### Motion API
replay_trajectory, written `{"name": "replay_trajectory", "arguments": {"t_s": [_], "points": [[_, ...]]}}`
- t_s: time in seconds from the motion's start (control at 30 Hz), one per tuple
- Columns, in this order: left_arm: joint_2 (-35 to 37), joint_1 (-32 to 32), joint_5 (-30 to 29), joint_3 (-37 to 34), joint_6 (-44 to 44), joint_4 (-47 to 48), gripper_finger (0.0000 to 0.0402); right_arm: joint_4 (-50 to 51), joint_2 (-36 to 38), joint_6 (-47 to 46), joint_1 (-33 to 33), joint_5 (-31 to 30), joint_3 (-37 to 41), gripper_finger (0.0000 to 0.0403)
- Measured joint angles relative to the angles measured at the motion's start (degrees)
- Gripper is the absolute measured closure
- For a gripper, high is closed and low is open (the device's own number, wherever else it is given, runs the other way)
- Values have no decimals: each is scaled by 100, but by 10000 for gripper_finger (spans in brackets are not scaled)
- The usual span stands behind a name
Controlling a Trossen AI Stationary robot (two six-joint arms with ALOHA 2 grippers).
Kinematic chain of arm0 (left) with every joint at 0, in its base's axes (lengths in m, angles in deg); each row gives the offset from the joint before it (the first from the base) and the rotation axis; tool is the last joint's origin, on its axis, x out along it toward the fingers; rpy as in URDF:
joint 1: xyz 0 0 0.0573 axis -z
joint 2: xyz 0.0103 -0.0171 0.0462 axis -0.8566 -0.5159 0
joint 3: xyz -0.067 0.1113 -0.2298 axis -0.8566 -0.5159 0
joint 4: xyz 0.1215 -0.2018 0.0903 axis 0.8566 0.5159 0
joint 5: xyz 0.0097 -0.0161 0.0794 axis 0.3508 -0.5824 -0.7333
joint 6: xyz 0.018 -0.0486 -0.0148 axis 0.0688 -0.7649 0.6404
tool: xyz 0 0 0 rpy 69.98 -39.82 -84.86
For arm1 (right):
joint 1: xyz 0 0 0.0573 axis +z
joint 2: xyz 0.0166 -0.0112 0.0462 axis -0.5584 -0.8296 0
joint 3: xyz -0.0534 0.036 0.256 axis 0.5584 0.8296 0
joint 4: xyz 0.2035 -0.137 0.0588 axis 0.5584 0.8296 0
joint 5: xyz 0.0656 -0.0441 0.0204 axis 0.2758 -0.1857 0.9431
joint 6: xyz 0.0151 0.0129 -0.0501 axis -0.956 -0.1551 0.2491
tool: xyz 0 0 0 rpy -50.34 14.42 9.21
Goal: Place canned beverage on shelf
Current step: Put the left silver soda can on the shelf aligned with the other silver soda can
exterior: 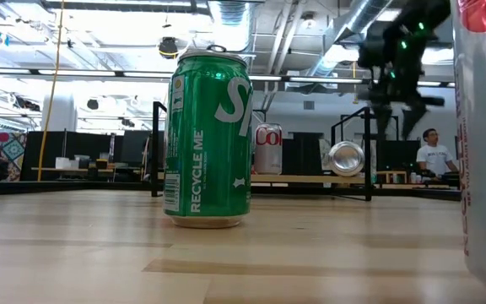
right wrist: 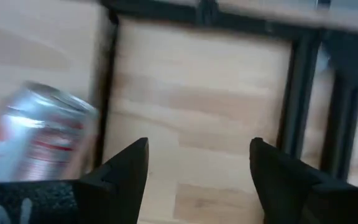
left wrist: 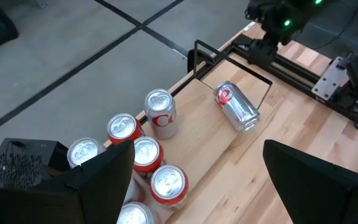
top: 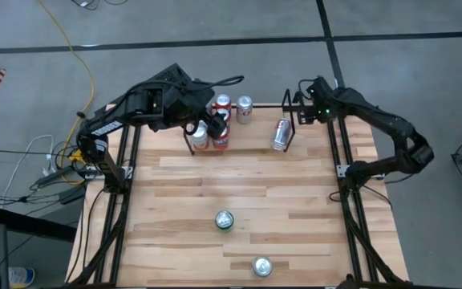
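Observation:
The black wire shelf (top: 293, 128) stands at the table's far edge. Several red-and-silver cans (top: 221, 104) stand upright on its left half, and they also show in the left wrist view (left wrist: 160, 115). One silver can (top: 281, 134) lies on its side near the shelf's right looped end (left wrist: 229, 53). My left gripper (left wrist: 197, 180) is open, above the upright cans at the shelf's left end (top: 203, 122). My right gripper (right wrist: 197, 168) is open and empty, above the shelf's right end (top: 299, 108), beside the lying can (right wrist: 36, 134).
A green can (top: 224, 220) stands upright at mid-table, large in the low view (exterior: 207, 139). A silver can (top: 261, 266) stands near the front edge, right by the low camera (exterior: 483, 143). Black frame rails (top: 351, 209) run along both table sides. A person (exterior: 433, 156) stands far behind.

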Motion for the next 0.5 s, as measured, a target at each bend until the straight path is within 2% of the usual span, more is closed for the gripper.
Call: {"name": "replay_trajectory", "arguments": {"t_s": [0.2,0.37,0.5], "points": [[0,48,1,0,4,0,61,-954,127,-293,-213,308,976,143],[0,43,-9,0,-1,-2,61,-2196,173,-630,-288,1211,1569,143],[0,46,-4,0,-5,-2,61,-2963,168,-1040,-380,1378,1978,143]]}}
